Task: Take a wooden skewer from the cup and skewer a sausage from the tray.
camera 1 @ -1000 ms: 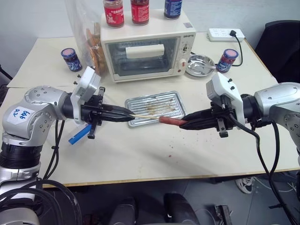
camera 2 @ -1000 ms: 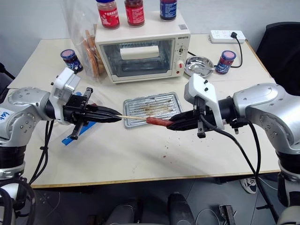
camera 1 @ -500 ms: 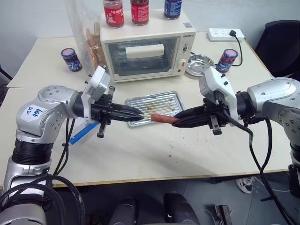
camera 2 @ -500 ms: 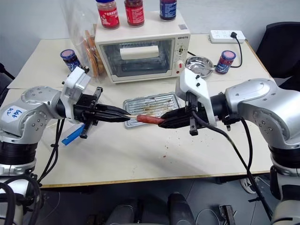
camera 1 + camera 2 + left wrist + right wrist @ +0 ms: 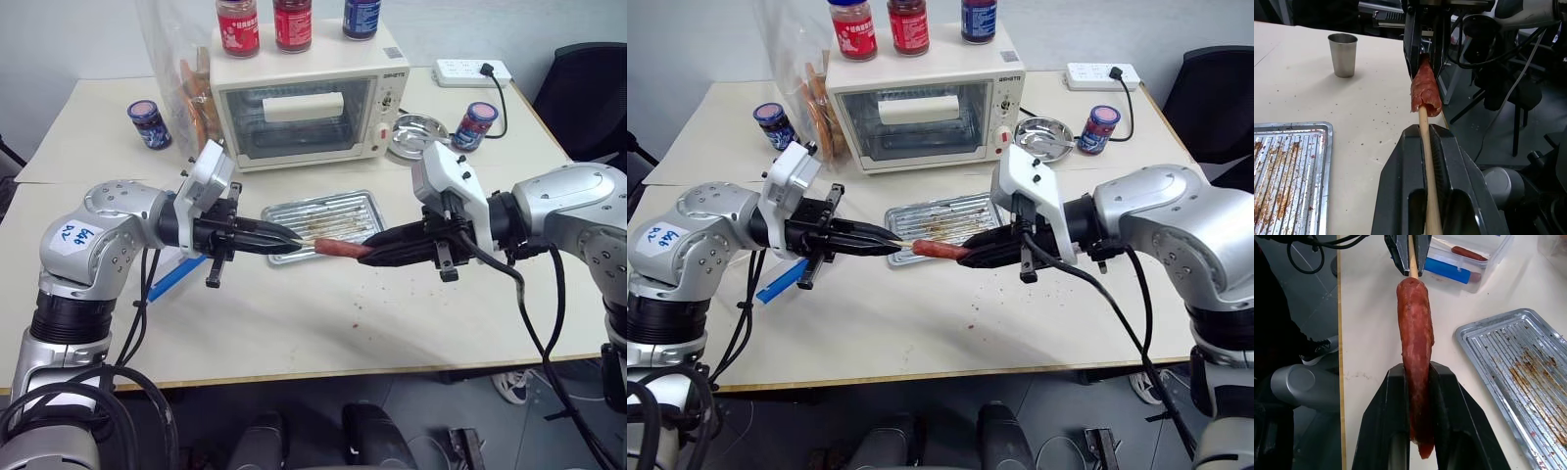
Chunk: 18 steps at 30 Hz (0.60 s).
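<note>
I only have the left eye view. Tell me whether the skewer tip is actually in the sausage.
Observer: Yes. In the left wrist view the skewer enters the end of the sausage.
Operator: Report the right grip.
Observer: In the right wrist view the right gripper is shut on the sausage's rear half; the front half sticks out free.
Operator: Find me the cup.
Observer: The cup stands upright on the table, apart from the tray, in the left wrist view.
Operator: Check the left gripper.
Observer: The left gripper is shut on the skewer.
</note>
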### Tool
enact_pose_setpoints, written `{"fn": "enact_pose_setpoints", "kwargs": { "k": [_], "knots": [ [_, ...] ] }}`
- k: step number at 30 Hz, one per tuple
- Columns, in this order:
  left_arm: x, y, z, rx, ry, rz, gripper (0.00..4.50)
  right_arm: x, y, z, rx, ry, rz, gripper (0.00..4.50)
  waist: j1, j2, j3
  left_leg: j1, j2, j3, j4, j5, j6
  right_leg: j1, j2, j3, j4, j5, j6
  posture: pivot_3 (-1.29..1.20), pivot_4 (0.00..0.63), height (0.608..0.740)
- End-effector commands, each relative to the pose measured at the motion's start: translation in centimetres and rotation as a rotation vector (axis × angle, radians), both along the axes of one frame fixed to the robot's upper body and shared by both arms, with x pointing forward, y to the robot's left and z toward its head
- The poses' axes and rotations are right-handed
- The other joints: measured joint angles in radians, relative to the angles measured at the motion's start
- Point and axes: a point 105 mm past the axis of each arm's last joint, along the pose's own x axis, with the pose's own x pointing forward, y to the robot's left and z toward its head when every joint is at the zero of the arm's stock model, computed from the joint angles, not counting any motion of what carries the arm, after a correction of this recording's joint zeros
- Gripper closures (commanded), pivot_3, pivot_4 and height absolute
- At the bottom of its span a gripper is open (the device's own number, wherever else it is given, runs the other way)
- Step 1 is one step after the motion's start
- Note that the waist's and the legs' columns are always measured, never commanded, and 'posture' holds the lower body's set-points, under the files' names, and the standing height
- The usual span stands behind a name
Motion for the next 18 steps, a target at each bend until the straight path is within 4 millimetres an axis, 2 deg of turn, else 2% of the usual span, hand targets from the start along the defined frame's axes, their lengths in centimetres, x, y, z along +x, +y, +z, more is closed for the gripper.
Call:
{"fn": "enact_pose_setpoints", "kwargs": {
  "k": [1, 9, 12, 18],
  "knots": [
    [-0.8, -0.1, 0.6, -0.016, -0.03, -0.028, 4.5, -0.2, 0.2, 0.2, -0.003, -0.024, 0.016, 3.18, 0.0, 0.0, 0.0, 0.0, 0.0, 0.0, 0.0, 0.0, 0.0, 0.0, 0.0, 0.0, 0.0, 0.0, 0.0, 0.0, 0.15, 0.74],
    [-0.6, 0.8, -0.1, -0.037, 0.007, 0.035, 4.5, 0.3, -0.6, 1.2, -0.007, -0.061, -0.02, 1.08, 0.0, 0.0, 0.0, 0.0, 0.0, 0.0, 0.0, 0.0, 0.0, 0.0, 0.0, 0.0, 0.0, 0.0, 0.0, 0.0, 0.15, 0.74],
    [-0.4, 1.8, -0.1, -0.066, 0.021, 0.108, 4.5, 0.4, -1.2, 2.1, 0.0, -0.085, -0.041, 1.08, 0.0, 0.0, 0.0, 0.0, 0.0, 0.0, 0.0, 0.0, 0.0, 0.0, 0.0, 0.0, 0.0, 0.0, 0.0, 0.0, 0.15, 0.74],
    [-0.9, 5.1, -0.7, -0.152, 0.034, 0.366, 4.5, 0.9, -1.7, 4.2, 0.096, -0.093, -0.08, 1.08, -0.004, 0.0, 0.0, 0.001, 0.0, 0.0, -0.001, 0.0, 0.0, 0.0, 0.0, 0.001, 0.0, 0.0, 0.0, 0.0, 0.15, 0.74]
  ]
}}
